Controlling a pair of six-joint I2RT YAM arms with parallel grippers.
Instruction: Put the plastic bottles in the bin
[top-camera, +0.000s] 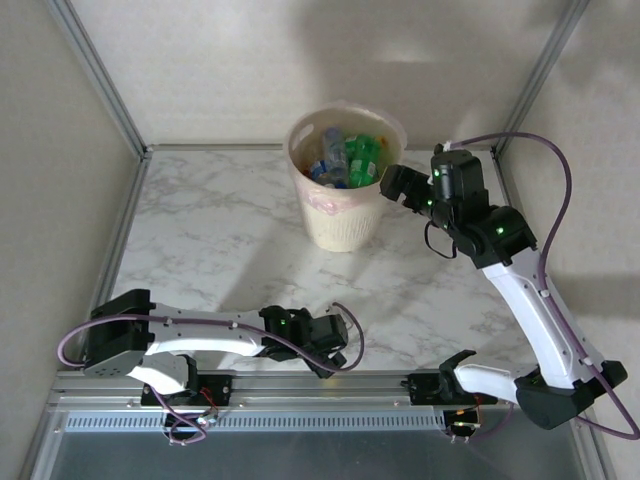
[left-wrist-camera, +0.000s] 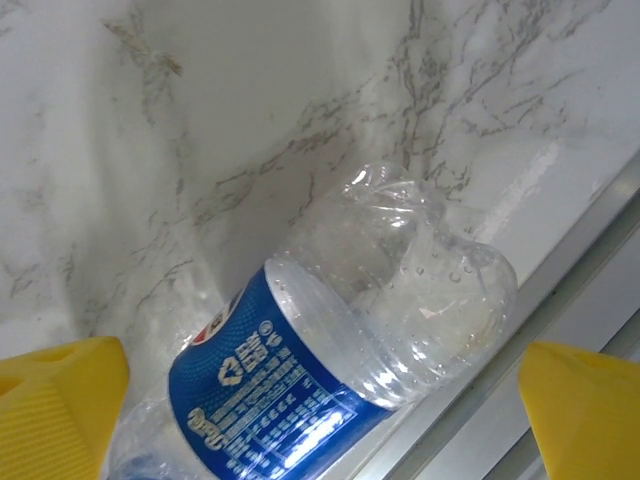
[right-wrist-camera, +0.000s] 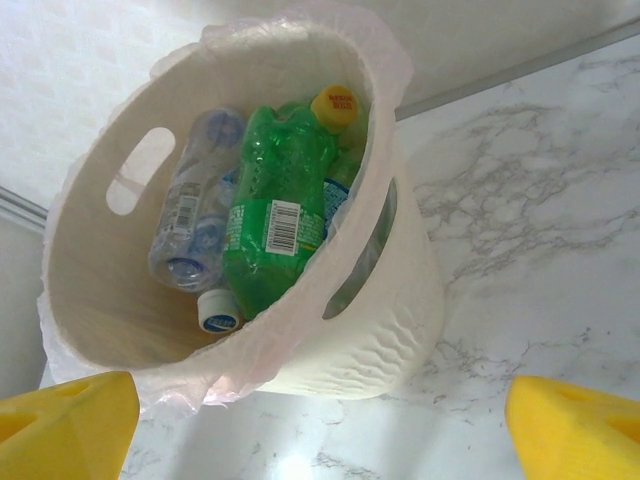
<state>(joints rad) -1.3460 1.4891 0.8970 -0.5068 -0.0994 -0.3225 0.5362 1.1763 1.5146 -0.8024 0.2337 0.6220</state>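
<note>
1. Counted: 2 arms, 1 bin, 1 bottle on the table, and at least 3 bottles in the bin. The heap is too tangled for a full count.
2. The left gripper (left-wrist-camera: 322, 400) is at the near edge, its 2 yellow fingers (left-wrist-camera: 60, 400) spread as wide as they go and gripping nothing.
3. Between those fingers lies the loose bottle (left-wrist-camera: 380, 310), on its side: clear, crinkled plastic with a glossy blue label, beaded with droplets inside. It rests on the white, grey-veined marble table (left-wrist-camera: 200, 120), along a metal rail (left-wrist-camera: 560, 270).
4. The right gripper (right-wrist-camera: 320, 420) has its 2 yellow fingers (right-wrist-camera: 65, 415) wide apart, with nothing between them.
5. Just beyond these fingers stands the bin (right-wrist-camera: 380, 330): round, tapered, pale beige, with a rippled wall, slot handles and a thin see-through liner (right-wrist-camera: 260, 350) at its rim.
6. Inside it lie 1 green bottle (right-wrist-camera: 270, 220) with a yellow cap, 1 clear bottle (right-wrist-camera: 190, 210) beside it, and 1 blue-and-white cap (right-wrist-camera: 218, 318) of another.
</note>
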